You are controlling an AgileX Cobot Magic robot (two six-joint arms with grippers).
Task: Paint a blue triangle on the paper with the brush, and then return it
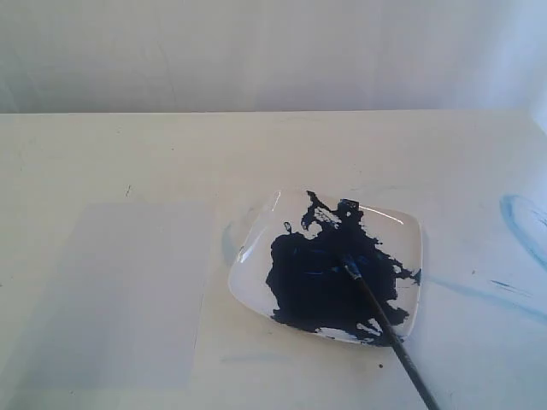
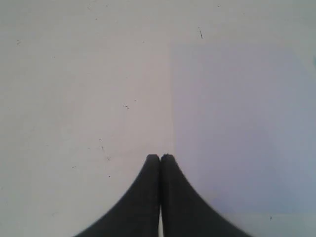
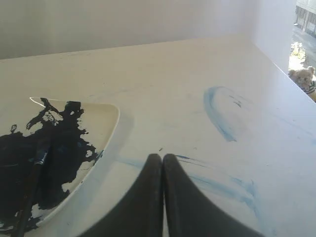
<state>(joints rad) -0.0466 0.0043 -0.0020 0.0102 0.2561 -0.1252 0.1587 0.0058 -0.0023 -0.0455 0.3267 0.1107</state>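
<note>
Left gripper (image 2: 160, 157): I read the jaws as pressed together with nothing between them, over the table (image 1: 128, 154) at the edge of the paper (image 2: 237, 128). Right gripper (image 3: 162, 156): jaws likewise tight together and empty, above the table beside the dish (image 1: 254, 256).

The brush (image 1: 383, 325) lies free. Its bristle end sits in the dark-blue paint pool (image 1: 316, 290), and its black handle crosses the dish rim toward 5 o'clock in the exterior view.

The paper lies flat at 9 o'clock of the dish, plain and pale. Light-blue smears (image 1: 521, 222) mark the table at 3 o'clock.
</note>
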